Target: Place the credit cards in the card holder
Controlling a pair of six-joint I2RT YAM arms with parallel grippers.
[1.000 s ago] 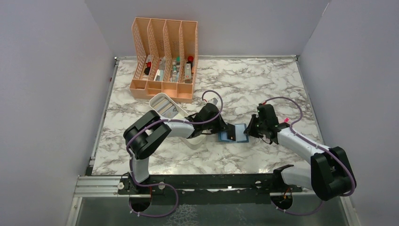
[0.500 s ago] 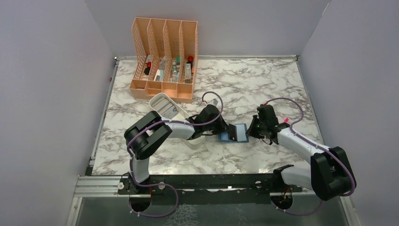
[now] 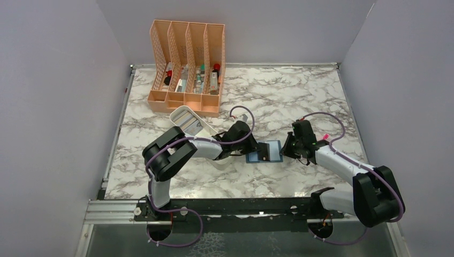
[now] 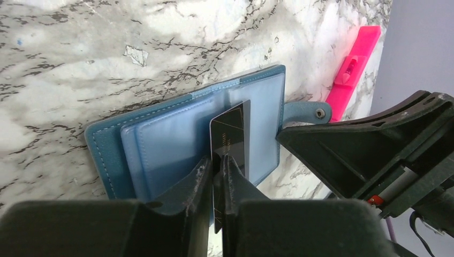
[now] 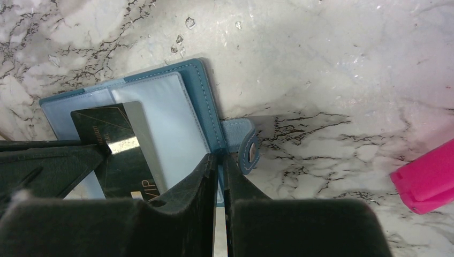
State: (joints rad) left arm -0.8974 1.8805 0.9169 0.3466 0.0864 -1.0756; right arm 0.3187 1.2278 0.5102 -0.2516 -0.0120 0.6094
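**While the card's only halfway there: what could go wrong**

Since the dark card (image 4: pixel 231 131) is tilted up on edge over the open card holder (image 4: pixel 160 144) rather than lying flat, my main worry is that it isn't properly in a slot. If the left hand (image 4: pixel 216 163) lets go with the leading edge only resting on the clear pocket, I reckon the card just flops onto the plastic or slides off onto the bench (image 3: pixel 278 96). Push harder instead and it could catch the pocket lip and buckle it, or shove the whole holder sideways.

That's where the right hand (image 5: pixel 219 160) matters. It's pinching the holder's right edge, just beside the snap tab (image 5: pixel 247 144). That's a thin grip on a soft edge, so a firm push from the left might pull it loose.

The holder itself lies open on the bench between the two hands.

Hard to make out:
- The left hand's fingers (image 4: pixel 198 176) sit close on either side of the card, but I can't tell if they're squeezing it or slack.
- The card's near end is hidden between those fingers. Is the far edge in a slot or on top? Can't tell.
- The white tray (image 3: pixel 187 120) contents are too small to read from above.
- The pink thing (image 4: pixel 353 59) is partly cut off behind the right hand.
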